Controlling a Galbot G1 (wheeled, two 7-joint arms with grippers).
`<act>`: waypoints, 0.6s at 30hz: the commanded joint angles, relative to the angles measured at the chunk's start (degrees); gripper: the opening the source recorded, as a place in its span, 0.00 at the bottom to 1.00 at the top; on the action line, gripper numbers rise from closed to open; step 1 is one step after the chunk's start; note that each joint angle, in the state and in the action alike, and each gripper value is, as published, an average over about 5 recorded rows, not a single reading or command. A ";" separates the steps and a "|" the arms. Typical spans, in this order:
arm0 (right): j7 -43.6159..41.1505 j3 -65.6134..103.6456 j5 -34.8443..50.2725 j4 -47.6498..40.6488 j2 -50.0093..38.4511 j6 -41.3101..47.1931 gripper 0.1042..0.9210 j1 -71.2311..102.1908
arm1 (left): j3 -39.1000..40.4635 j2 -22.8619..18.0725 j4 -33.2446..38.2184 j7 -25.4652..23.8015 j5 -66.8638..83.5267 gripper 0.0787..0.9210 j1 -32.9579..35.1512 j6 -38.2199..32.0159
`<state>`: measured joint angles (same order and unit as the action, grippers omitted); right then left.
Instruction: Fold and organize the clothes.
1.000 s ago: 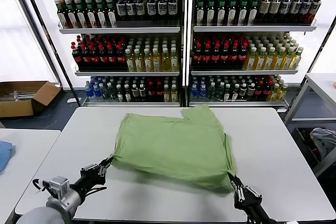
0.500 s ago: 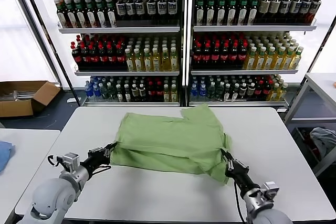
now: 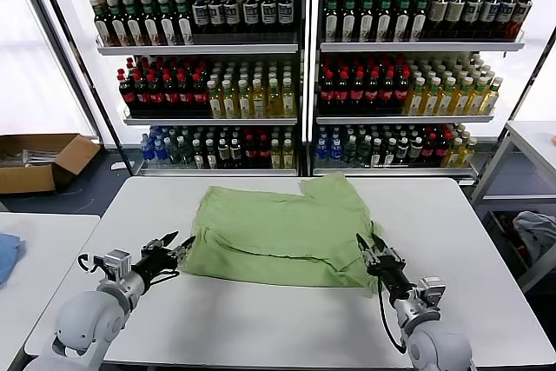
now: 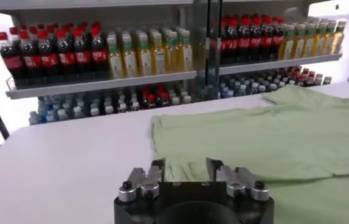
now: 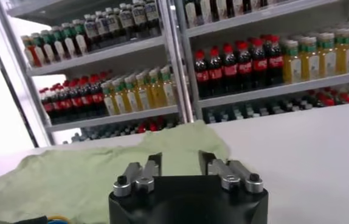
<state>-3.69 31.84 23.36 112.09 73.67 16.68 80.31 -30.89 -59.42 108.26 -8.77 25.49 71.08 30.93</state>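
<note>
A light green shirt point(image 3: 278, 232) lies folded on the white table point(image 3: 261, 327), its near part doubled over and one sleeve sticking out toward the shelves. No collar or print shows. My left gripper point(image 3: 174, 243) is open and empty, low over the table at the shirt's left edge. My right gripper point(image 3: 366, 250) is open and empty at the shirt's near right corner. In the left wrist view the open gripper point(image 4: 185, 167) faces the shirt point(image 4: 272, 140). In the right wrist view the open gripper point(image 5: 179, 159) faces the fabric point(image 5: 89, 176).
Shelves of bottled drinks point(image 3: 304, 67) stand behind the table. A cardboard box point(image 3: 39, 158) sits on the floor at the far left. A blue cloth point(image 3: 4, 254) lies on the side table at left. Another table point(image 3: 534, 141) stands at right.
Both grippers carried the shirt's near edge away from me, folding it over, then let go. They are now open beside the folded edge.
</note>
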 commanded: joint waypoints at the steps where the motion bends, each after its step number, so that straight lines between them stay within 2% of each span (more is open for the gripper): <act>1: 0.12 2.88 -4.61 5.07 0.48 1.03 0.73 10.20 | 0.14 -1.95 1.66 1.18 -1.90 0.62 6.58 -0.53; 3: 0.20 3.07 -5.54 5.54 1.03 0.97 0.80 12.01 | 0.65 -2.32 1.15 1.58 -1.90 0.68 6.56 -0.56; 6: 0.27 2.79 -6.19 5.44 1.65 0.76 0.86 13.24 | 1.39 -2.58 0.13 2.09 -1.38 0.78 5.66 -0.53; 9: 0.02 1.59 -6.57 5.21 2.03 0.57 0.81 13.47 | 1.71 -2.57 -0.49 2.59 -0.40 0.86 4.24 -0.48; 11: -0.16 0.46 -7.04 5.07 2.20 0.52 0.73 13.43 | 1.81 -2.39 -0.65 2.67 0.13 0.88 3.44 -0.45; 14: -0.17 -1.02 -7.94 4.40 2.63 0.35 0.63 12.68 | 2.13 -2.16 -1.56 2.56 0.48 0.83 2.65 -0.55; 18: 0.30 -2.34 -8.33 3.60 2.97 0.25 0.49 11.32 | 2.40 -2.44 -3.22 2.04 1.43 0.70 2.23 -0.87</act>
<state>-3.32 30.80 16.90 115.29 75.97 16.94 89.92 -28.95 -61.40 107.35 -6.74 25.59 73.93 30.40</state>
